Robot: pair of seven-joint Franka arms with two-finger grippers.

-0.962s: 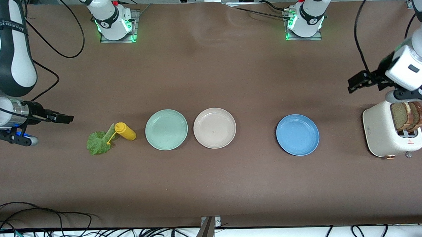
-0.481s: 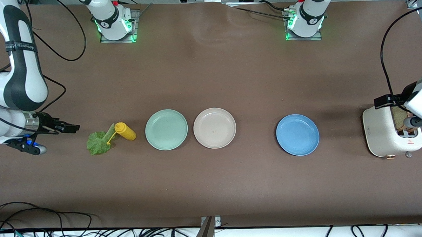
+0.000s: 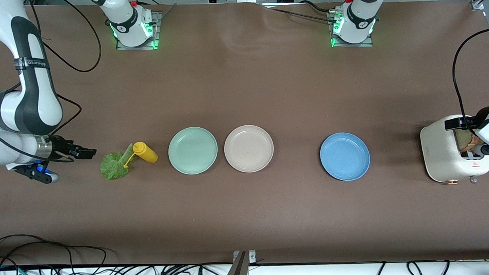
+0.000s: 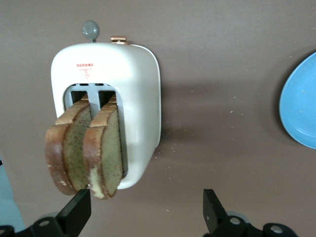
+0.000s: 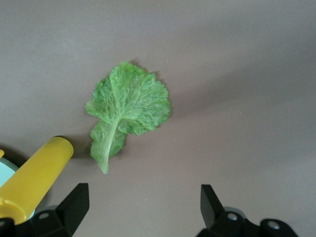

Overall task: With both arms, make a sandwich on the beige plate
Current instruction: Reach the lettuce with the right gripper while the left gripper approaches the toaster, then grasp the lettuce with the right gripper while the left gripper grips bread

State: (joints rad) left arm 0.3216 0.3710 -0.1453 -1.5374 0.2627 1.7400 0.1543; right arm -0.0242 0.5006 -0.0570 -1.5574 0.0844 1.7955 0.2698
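Two brown toast slices (image 4: 84,148) stand upright in the slots of a white toaster (image 4: 133,89) at the left arm's end of the table. My left gripper (image 4: 145,207) hangs open over the toaster (image 3: 444,151), one finger beside the slices' top edges, nothing held. A green lettuce leaf (image 5: 128,106) lies flat on the table (image 3: 113,165) at the right arm's end. My right gripper (image 5: 143,202) is open and empty, well above the table (image 3: 84,152) just short of the leaf. The beige plate (image 3: 248,148) sits empty mid-table.
A yellow squeeze bottle (image 3: 146,152) stands upright beside the lettuce. A mint-green plate (image 3: 193,150) sits beside the beige plate toward the right arm's end, and a blue plate (image 3: 345,156) sits toward the toaster. Cables run along the table's near edge.
The right gripper has crept closer to the lettuce. The left gripper has dropped from above the toaster's farther side down over its slots. Both stayed open.
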